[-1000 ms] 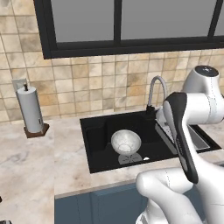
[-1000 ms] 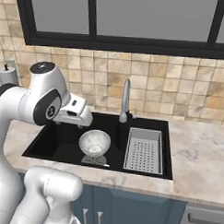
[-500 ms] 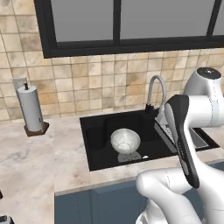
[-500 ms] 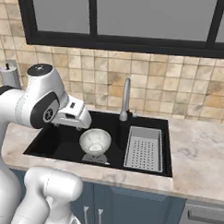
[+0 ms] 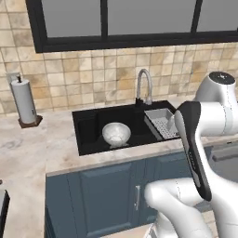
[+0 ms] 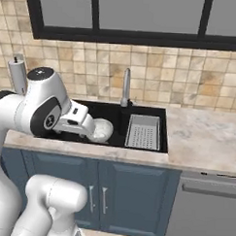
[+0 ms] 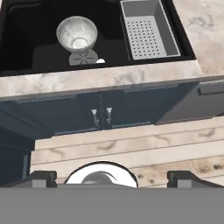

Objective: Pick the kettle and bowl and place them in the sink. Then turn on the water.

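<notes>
Bowl in sink, camera now farther back, jaws wide, holding nothing.

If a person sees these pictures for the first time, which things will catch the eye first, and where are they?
The black sink set into the marble counter stands out first, with the whitish bowl inside its basin and a grey drain tray at its right end. Behind it, a curved silver faucet rises against the tan tiled wall. A paper towel roll stands on the counter to the left.
</notes>
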Controlling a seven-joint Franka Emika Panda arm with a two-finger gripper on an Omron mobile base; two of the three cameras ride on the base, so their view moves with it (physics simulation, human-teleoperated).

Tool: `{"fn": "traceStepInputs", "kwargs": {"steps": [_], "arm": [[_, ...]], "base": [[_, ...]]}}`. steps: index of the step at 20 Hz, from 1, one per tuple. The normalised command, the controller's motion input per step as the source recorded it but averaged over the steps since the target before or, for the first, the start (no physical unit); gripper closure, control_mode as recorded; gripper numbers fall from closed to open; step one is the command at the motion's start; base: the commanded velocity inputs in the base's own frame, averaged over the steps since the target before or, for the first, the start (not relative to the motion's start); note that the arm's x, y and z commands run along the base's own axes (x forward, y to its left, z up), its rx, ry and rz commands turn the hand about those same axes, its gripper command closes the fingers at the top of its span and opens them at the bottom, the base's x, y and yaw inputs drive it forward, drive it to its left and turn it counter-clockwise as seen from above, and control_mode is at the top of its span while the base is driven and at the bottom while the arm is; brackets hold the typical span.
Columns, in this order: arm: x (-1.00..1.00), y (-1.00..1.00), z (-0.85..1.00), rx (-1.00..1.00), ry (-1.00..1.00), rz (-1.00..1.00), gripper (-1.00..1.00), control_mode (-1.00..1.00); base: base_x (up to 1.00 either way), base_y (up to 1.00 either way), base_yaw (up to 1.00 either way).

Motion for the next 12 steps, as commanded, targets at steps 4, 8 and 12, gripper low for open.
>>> {"fn": "traceStepInputs", "kwargs": {"steps": [4,8,12], "arm": [[0.00,0.00,0.00,0.00,0.00,0.00,-1.00,1.00],[0.00,0.00,0.00,0.00,0.00,0.00,-1.00,1.00],[0.00,0.00,0.00,0.00,0.00,0.00,-1.00,1.00]], "base": [[-0.52,-0.52,-0.28],[-0.22,-0.39,-0.39],[-0.02,-0.36,-0.50]]}}
